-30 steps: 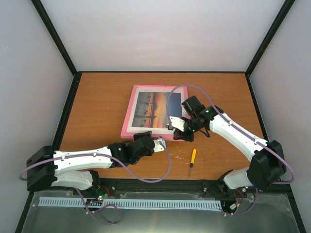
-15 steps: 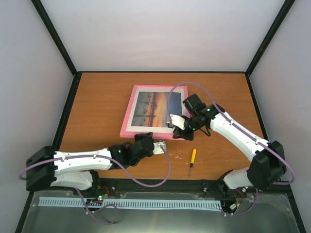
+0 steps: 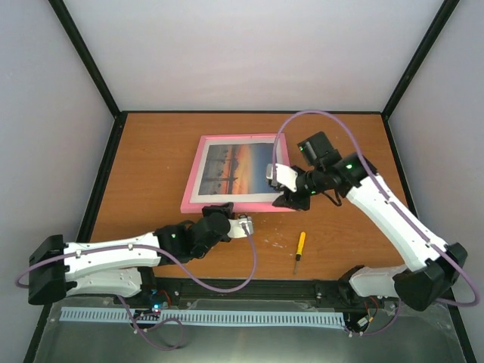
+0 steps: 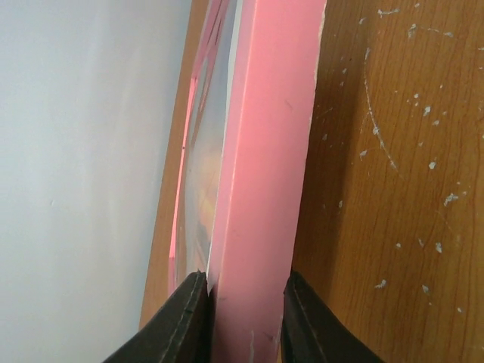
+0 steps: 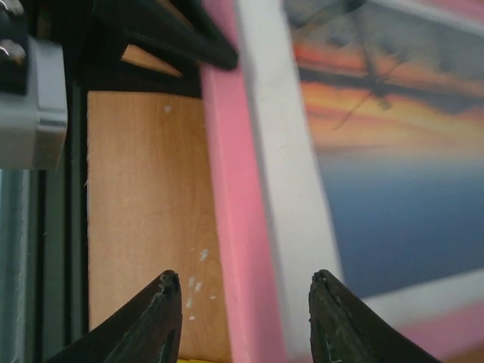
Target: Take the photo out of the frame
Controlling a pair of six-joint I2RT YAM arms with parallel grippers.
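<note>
The frame [image 3: 191, 180], pink-bordered with a white mat [image 3: 277, 170], is held face up above the table. The photo [image 3: 236, 166], an orange sunset between blue bands, sits inside it. My left gripper [image 3: 225, 215] is shut on the frame's near edge; in the left wrist view its fingers [image 4: 181, 321] clamp both faces of the pink edge [image 4: 265, 151]. My right gripper [image 3: 286, 198] is open and empty over the frame's near right corner. In the right wrist view my right gripper [image 5: 246, 291] straddles the pink border [image 5: 234, 227] and mat [image 5: 283, 197], with the photo [image 5: 393, 174] beside them.
A yellow-handled screwdriver [image 3: 299, 249] lies on the table in front of the frame's right corner. The wooden table [image 3: 151, 151] is walled by white panels on three sides. The left arm's black wrist [image 5: 170, 34] shows at the top of the right wrist view.
The frame has shifted left and turned a little, held by my left gripper. My right arm has risen, still over the frame's near right corner.
</note>
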